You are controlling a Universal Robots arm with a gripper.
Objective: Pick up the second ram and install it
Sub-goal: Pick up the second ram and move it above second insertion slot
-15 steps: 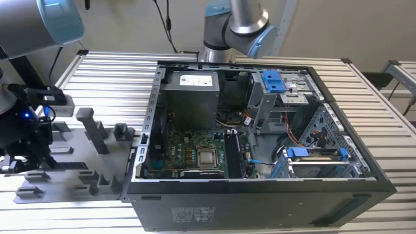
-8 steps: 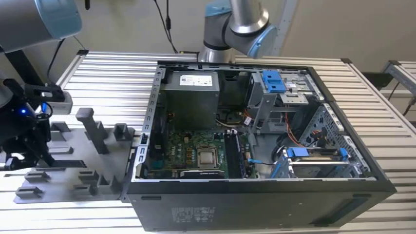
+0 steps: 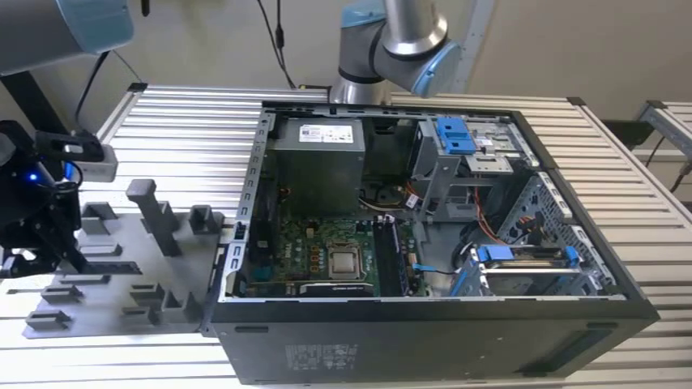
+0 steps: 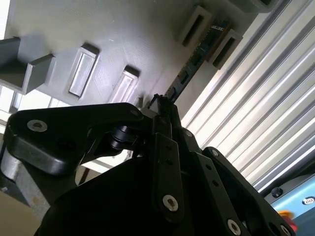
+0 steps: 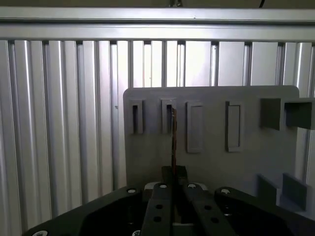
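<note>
While the tool (image 5: 173, 173) pinches the second ram (image 5: 173, 137), one label (image 3: 327, 132) is unreadable.

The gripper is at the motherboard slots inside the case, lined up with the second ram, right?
No. The gripper is at the grey holder tray outside the case, lined up with the second ram, as the first wrist view shows.

1x ram stick (image 4: 196, 58), 1x grey holder plate (image 5: 211, 162), 1x open PC case (image 3: 433, 340).

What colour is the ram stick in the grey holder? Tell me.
Dark blue-green with black chips; the second ram shows best in the second wrist view.
</note>
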